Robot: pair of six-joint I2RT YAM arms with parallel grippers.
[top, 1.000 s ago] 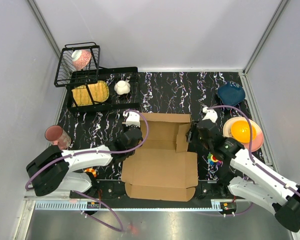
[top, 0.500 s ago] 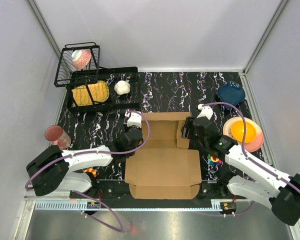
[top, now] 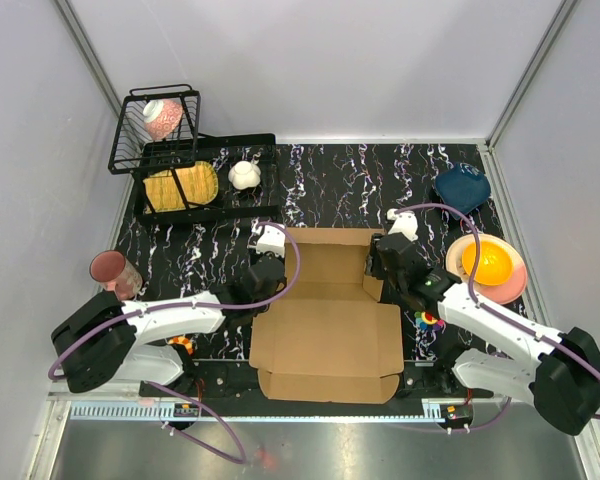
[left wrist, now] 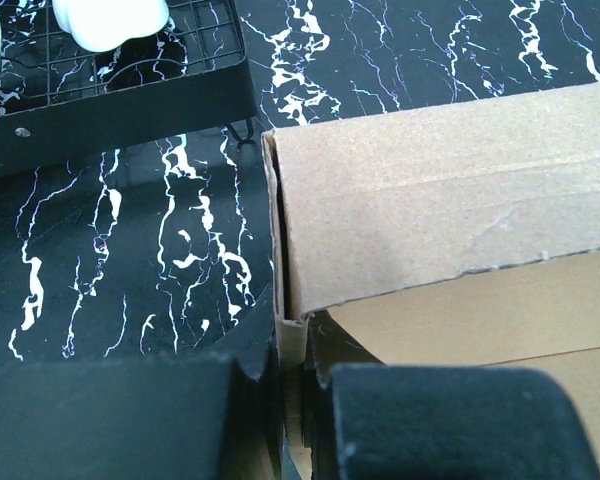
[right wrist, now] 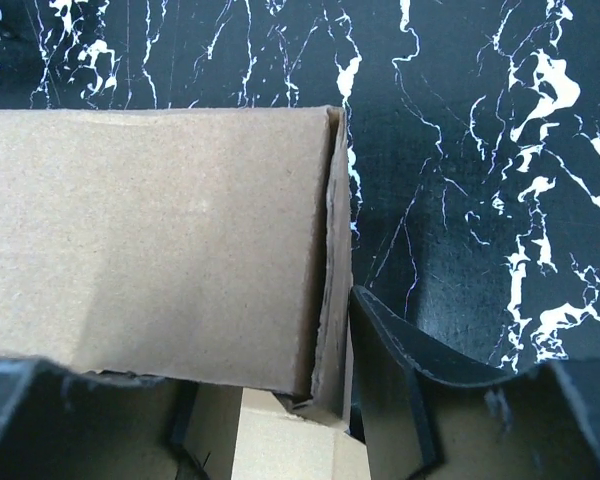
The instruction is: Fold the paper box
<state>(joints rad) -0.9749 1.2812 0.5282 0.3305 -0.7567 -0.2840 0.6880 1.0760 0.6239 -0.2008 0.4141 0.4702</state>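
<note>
Top external, plain brown paper box [top: 325, 335], far walls seemingly upright, front flat

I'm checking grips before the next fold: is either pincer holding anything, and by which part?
The left pincer clamps the paper box by its upright left wall. The right pincer straddles the right wall; grip cannot be told.

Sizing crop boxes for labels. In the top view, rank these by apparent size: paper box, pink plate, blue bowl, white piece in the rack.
1. paper box
2. pink plate
3. blue bowl
4. white piece
No two look close in size.
</note>
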